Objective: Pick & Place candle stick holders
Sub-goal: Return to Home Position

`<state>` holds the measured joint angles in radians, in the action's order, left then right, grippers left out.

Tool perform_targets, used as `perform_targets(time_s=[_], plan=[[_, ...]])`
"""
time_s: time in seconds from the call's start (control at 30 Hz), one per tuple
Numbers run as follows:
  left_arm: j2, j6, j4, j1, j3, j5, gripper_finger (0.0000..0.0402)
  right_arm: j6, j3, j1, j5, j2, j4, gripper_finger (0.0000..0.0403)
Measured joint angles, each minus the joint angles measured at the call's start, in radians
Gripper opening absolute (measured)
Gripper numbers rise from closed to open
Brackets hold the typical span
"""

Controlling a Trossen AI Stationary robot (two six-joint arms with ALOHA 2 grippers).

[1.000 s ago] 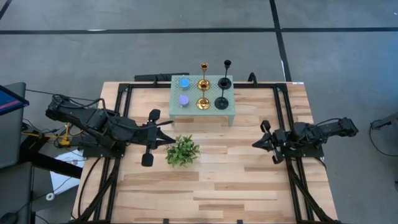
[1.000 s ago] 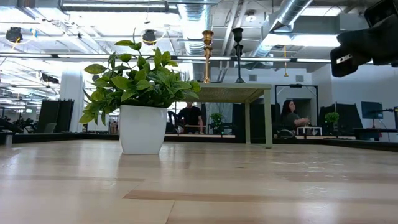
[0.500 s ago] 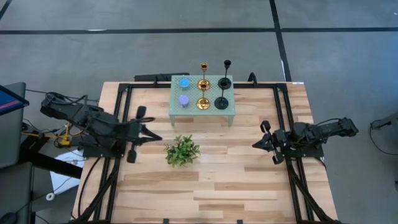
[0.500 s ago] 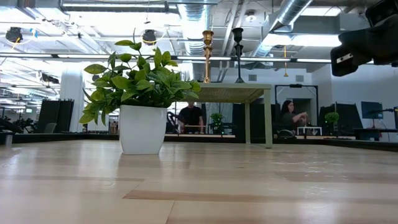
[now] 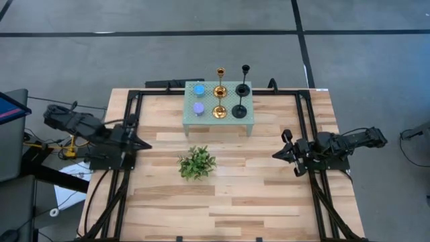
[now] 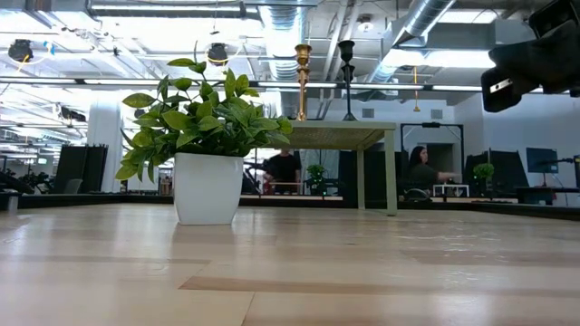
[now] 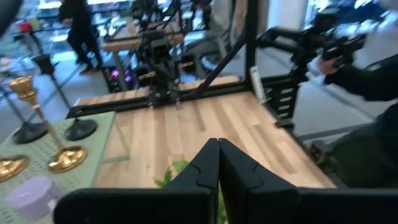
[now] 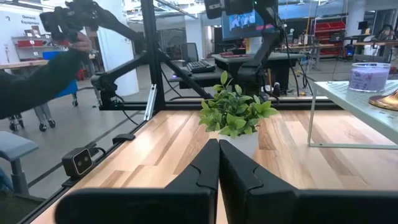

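Back comes the left gripper, pulled away from the plant to the left edge of the worktop, fingers pressed together and carrying nothing. Midway along the far edge, the green shelf holds all four candle stick holders, gold pair beside black pair, upright. Near the right edge the right gripper waits, fingers closed too. Placing looks finished; only parking the arm remains.

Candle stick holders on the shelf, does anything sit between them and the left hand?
The purple cup on the shelf does. The left hand, shut, sits left of the shelf; the plant stands off the straight line to the candle stick holders.
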<state>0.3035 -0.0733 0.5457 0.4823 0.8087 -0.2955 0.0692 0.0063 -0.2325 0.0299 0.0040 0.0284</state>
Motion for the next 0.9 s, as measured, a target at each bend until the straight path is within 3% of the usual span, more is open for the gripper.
perform_targets(time_s=[0.5,0.9], plan=[[-0.295,-0.013,-0.037,0.0,-0.235,0.097,0.0003,-0.023,-0.001,0.0,0.0,0.0,-0.006,0.0],[-0.291,0.024,-0.156,0.0,-0.368,0.15,0.0004,-0.024,-0.001,0.0,-0.002,0.0,-0.01,0.0]])
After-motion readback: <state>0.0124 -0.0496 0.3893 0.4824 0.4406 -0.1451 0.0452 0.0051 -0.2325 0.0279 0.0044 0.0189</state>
